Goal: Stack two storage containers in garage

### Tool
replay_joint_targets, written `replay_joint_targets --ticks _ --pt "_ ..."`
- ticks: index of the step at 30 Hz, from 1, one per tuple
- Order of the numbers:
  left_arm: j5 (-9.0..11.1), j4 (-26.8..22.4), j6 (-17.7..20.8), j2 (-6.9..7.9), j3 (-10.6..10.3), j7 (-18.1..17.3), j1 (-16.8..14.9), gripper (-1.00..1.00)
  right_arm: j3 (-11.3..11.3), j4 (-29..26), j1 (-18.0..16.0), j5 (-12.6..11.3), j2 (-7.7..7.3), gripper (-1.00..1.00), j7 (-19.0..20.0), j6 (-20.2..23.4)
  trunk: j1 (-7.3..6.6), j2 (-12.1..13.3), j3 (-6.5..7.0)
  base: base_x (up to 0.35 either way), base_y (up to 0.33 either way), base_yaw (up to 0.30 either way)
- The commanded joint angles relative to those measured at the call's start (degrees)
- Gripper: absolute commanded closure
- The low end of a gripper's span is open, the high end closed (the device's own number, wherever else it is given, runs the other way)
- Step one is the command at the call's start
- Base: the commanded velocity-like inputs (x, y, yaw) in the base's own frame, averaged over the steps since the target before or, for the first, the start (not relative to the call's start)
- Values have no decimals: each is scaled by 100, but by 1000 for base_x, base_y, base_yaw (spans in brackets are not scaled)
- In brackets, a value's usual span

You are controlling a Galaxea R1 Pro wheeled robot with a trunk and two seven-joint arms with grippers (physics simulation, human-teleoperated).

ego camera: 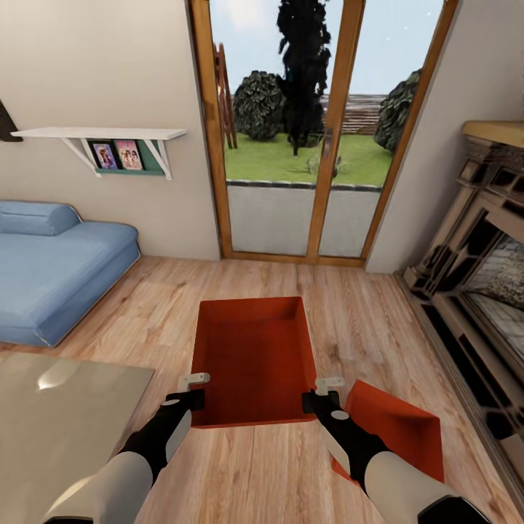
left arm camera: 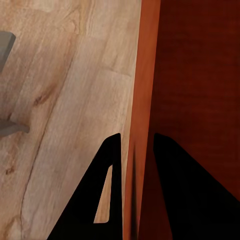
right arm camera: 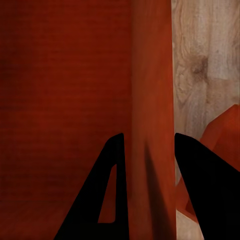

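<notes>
**Two grippers, one bin held by its side walls**

Both of my arms reach forward over the first storage container (ego camera: 253,360), an orange-red bin in the living room, out on the wood-plank floor (ego camera: 378,327) in front of the glass doors (ego camera: 306,131). I judge the two-sided hold is meant to keep the wide bin level when it is carried to the garage, since one gripper on one wall would let it tip.

My left gripper (ego camera: 193,380) straddles the bin's left wall near its close corner: in the left wrist view one finger (left arm camera: 107,200) sits outside over the floor, the other inside, and the wall (left arm camera: 142,100) runs between them. The gap is narrow and the fingers seem pressed on the wall, so I read it as clamped.

My right gripper (ego camera: 330,382) does the same on the right wall (right arm camera: 152,125), one finger (right arm camera: 112,200) inside and one outside. A little more space shows there, yet it appears to grip too.

The second storage container (ego camera: 397,429) lies tilted on the floor just beside my right forearm. A blue sofa (ego camera: 58,276) stands at left, a fireplace (ego camera: 473,276) at right.
</notes>
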Motion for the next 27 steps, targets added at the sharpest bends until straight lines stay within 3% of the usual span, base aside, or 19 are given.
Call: replay_joint_targets --ticks 1,27 --pt "-56 -25 40 4 52 52 -6 100 42 37 -5 -72 -24 100 -72 -36 3 -11 0 0 0 0" --pt "-56 -25 42 4 52 52 -6 100 42 37 -5 -72 -24 100 -76 -35 3 -11 239 0 0 0"
